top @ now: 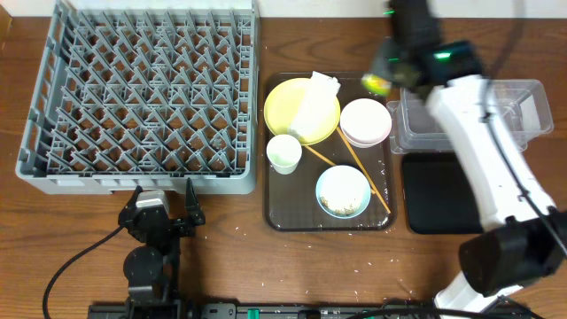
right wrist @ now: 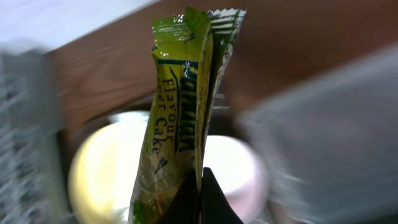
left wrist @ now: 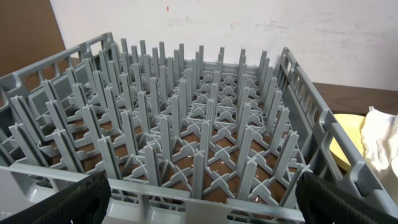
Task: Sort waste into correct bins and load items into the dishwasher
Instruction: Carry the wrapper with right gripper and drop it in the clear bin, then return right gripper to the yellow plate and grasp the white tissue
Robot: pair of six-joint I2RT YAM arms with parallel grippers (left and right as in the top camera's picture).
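Observation:
My right gripper (right wrist: 200,186) is shut on the green-and-yellow sachet wrapper (right wrist: 177,106), held in the air; overhead the wrapper (top: 376,84) hangs above the tray's back right corner, beside the clear bin (top: 469,120). The black bin (top: 443,195) lies in front of the clear one. On the tray sit the yellow plate (top: 288,115) with the crumpled napkin (top: 314,106), the white bowl (top: 366,121), the white cup (top: 283,152) and the light-blue bowl (top: 343,190) with rice grains. My left gripper (left wrist: 199,202) is open, empty, at the front wall of the grey dish rack (top: 142,89).
The dark-brown tray (top: 292,217) holds two wooden chopsticks (top: 354,168) lying crossed. Loose rice grains speckle the table in front of the tray. The right arm (top: 483,168) reaches across the bins.

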